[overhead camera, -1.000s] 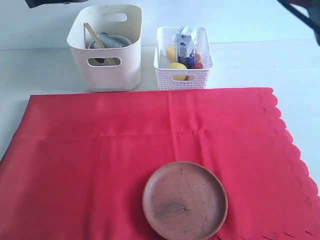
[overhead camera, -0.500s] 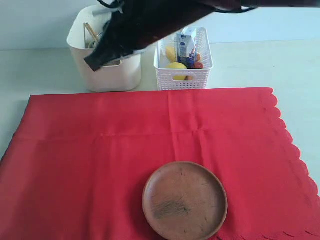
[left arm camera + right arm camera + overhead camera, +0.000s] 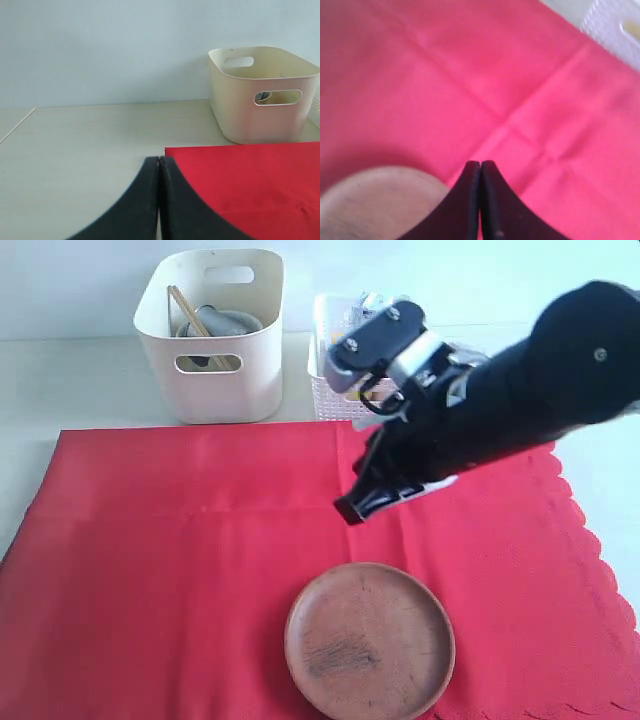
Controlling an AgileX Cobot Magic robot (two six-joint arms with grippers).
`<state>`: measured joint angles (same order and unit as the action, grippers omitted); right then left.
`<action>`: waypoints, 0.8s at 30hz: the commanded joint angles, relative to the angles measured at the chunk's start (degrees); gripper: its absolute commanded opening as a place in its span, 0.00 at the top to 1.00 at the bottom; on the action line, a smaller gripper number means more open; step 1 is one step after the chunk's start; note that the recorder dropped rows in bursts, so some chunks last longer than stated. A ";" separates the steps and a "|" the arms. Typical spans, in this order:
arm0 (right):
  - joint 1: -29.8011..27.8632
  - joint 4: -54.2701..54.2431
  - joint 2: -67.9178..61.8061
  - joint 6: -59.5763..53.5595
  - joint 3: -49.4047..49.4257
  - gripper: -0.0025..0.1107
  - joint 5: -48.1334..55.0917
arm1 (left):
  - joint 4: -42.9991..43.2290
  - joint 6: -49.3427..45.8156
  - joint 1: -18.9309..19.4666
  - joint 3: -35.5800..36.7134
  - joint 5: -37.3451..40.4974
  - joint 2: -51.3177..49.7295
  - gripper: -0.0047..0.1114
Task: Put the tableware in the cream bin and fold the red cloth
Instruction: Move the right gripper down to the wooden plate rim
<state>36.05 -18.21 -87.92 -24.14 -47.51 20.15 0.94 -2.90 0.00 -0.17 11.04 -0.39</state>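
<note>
pale counter [image 3: 80,390] is covered by red cloth [image 3: 180,570]; plate [image 3: 369,640] is set near front edge; right gripper [image 3: 349,509] is closed, empty, above cloth; left gripper [image 3: 159,172] closed.

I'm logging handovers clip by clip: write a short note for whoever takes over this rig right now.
The left end effector is shut and empty, over the table by a corner of the red cloth.
The right end effector is shut and empty, above the cloth just beyond the wooden plate.
The cream bin stands behind the cloth, holding chopsticks and grey ware I cannot make out.
Done: some tableware is binned.
Left: the plate, lying on the cloth, goes into the bin; then fold the cloth, which lies spread flat.
</note>
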 commanded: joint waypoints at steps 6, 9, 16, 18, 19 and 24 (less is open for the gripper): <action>-3.78 -0.35 -0.36 1.66 8.31 0.98 3.11 | -0.31 0.04 0.00 0.17 0.00 0.39 0.95; -3.78 0.04 -2.61 5.95 8.85 0.94 -0.22 | -0.31 0.04 0.00 0.17 0.00 0.39 0.95; -3.68 0.19 -7.90 11.64 8.86 0.62 -0.32 | -0.31 0.04 0.00 0.17 0.00 0.39 0.95; -3.68 0.04 -8.06 10.61 8.86 0.57 0.37 | -0.31 0.04 0.00 0.17 0.00 0.39 0.95; -3.68 -0.38 -8.06 9.91 8.86 0.55 0.48 | -0.31 0.04 0.00 0.17 0.00 0.39 0.95; -3.68 -3.78 -8.27 5.32 8.86 0.56 0.86 | -0.31 0.04 0.00 0.17 0.00 0.39 0.95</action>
<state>32.47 -20.05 -95.90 -16.21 -38.80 21.02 0.94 -2.90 0.00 -0.17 11.04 -0.39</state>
